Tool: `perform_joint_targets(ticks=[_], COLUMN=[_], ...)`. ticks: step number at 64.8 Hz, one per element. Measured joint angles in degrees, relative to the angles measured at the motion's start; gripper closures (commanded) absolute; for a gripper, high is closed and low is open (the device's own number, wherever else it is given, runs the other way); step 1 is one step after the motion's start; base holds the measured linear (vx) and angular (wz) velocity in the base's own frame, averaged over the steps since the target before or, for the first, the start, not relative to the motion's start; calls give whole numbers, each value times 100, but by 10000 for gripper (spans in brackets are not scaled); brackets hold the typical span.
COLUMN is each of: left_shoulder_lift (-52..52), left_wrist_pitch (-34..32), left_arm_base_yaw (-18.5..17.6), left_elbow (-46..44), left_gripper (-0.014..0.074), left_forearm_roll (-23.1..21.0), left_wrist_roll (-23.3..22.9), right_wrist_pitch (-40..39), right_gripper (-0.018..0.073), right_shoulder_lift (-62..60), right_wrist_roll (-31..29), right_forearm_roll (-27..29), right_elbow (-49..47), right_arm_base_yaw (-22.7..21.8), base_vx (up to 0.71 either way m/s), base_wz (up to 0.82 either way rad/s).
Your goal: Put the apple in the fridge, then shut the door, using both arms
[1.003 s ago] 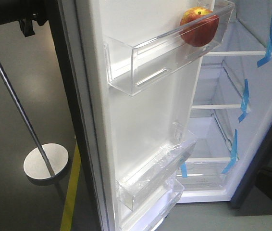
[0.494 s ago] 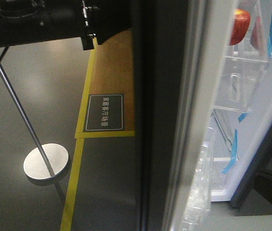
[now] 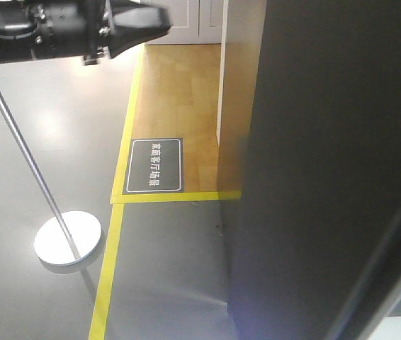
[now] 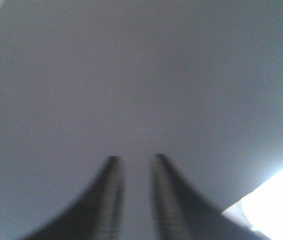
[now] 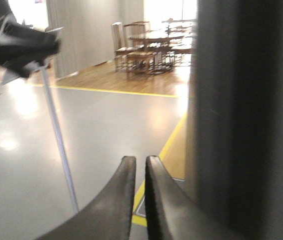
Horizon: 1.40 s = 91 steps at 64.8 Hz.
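Front view, nearest item: the door (image 3: 328, 177) fills the right half of the frame, showing only its flat dark grey outer face. No part of the fridge interior, its shelves or its bins can be seen, so the apple's position cannot be confirmed from any view.

Left wrist view: left claw (image 4: 135, 162) has its two dark fingers slightly parted, a narrow gap between the tips, nothing held. A blurred grey surface fills the frame directly ahead of them; contact with it cannot be determined.

Right wrist view: right claw (image 5: 140, 162) has fingers nearly together, a thin slit between the tips, nothing held. The dark door (image 5: 241, 115) edge stands to its right.

Floor level: grey floor (image 3: 37, 142) with yellow tape line (image 3: 108, 269) and a dark floor sign (image 3: 155, 165) with white characters. A stand with round white base (image 3: 67, 239) and slanting metal pole sits left.

Beyond: wooden flooring (image 3: 176, 92); a table and chairs (image 5: 146, 45) in the distance.
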Motion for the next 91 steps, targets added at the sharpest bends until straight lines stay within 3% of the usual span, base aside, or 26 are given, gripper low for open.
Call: perform_joint_targets(ticks=[13, 20, 30, 51, 91], left_shoulder_lift=[0, 0, 0, 0, 0], left_wrist_pitch=[-371, -599, -912, -1220, -1808], left_arm_base_yaw=[307, 464, 713, 980, 984], left_elbow=[0, 0, 0, 0, 0], left_gripper=[604, 603, 603, 602, 602], left_forearm_roll=[1137, 1590, 1965, 2125, 2434], left_wrist_roll=[16, 22, 38, 38, 38], right_wrist_pitch=[-390, -1018, -2081, -3672, -4279], right_gripper=[109, 43, 38, 38, 38], right_shoulder_lift=[955, 1521, 2414, 4246, 6271], right_wrist_roll=[-221, -340, -565, -786, -804], right_forearm_roll=[11, 36, 92, 257, 342], right_elbow=[-643, -1050, -1525, -2394, -3720], right_arm_base_yaw=[0, 0, 0, 0, 0], base_vx=[0, 0, 0, 0, 0], base_wz=[0, 0, 0, 0, 0])
